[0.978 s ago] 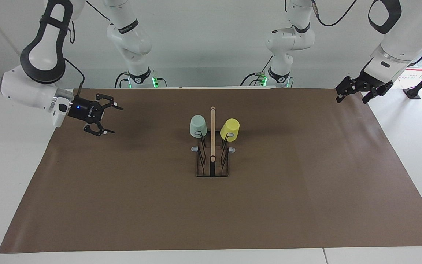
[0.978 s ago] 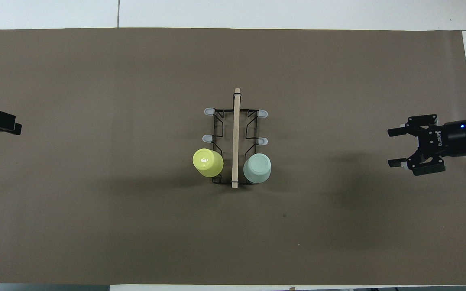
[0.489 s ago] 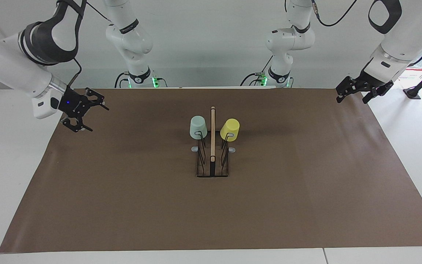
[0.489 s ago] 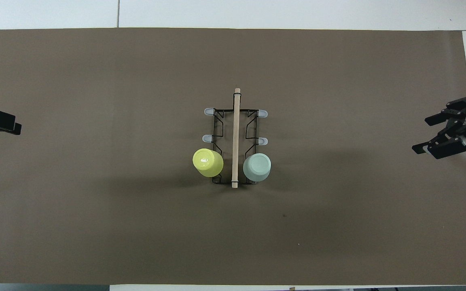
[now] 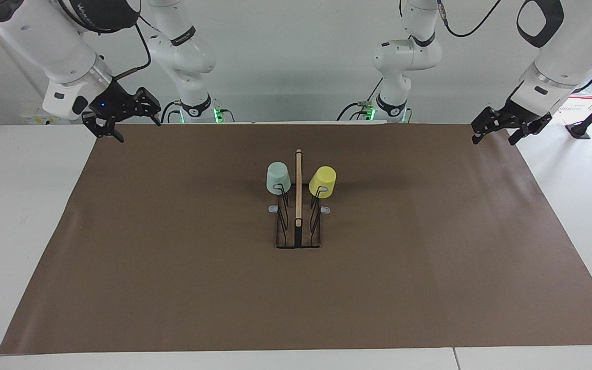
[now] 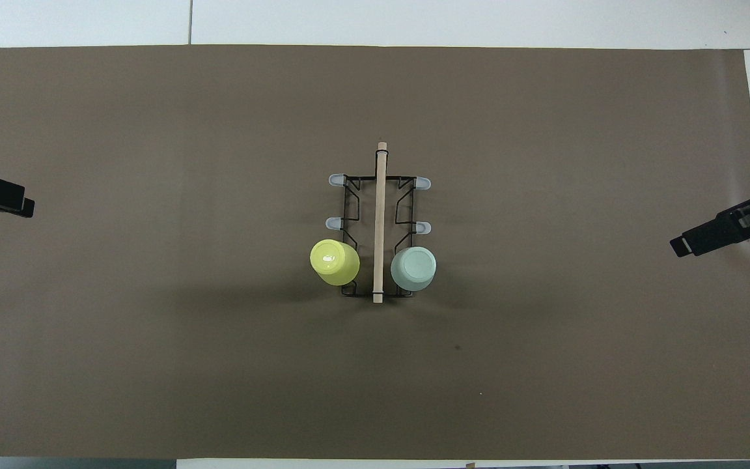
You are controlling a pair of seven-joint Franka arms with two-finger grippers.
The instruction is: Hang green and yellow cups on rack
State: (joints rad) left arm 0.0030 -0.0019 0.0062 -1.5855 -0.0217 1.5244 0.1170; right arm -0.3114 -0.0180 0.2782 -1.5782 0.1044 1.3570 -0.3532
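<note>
At the middle of the brown mat (image 5: 172,267), well apart from both grippers and roughly midway between them, the black wire rack (image 5: 298,234) is seen standing on its flat dark base, with the light wooden centre bar (image 5: 298,185) running along its length. Two cups are hung mouth-down on the pair of prongs nearest the robots. The pale mint green cup (image 5: 278,178) is carried on the prong toward the right arm's end of the table; the bright yellow cup (image 5: 322,182) is carried on the prong toward the left arm's end. The two cups are separated by the centre bar and are not in contact with each other. The four remaining grey-tipped prongs (image 6: 336,224) are left unoccupied.

The right gripper (image 5: 126,119) is held in the air over the mat's edge at the right arm's end, about midway along it. Its jaws are spread apart and nothing is held between them. The green cup is the nearer of the two cups to these jaws.

The left gripper (image 5: 499,129) is held over the mat's edge at the left arm's end, likewise about midway along it. Its jaws are spread apart and nothing is gripped. The yellow cup is the nearer cup to these jaws.
</note>
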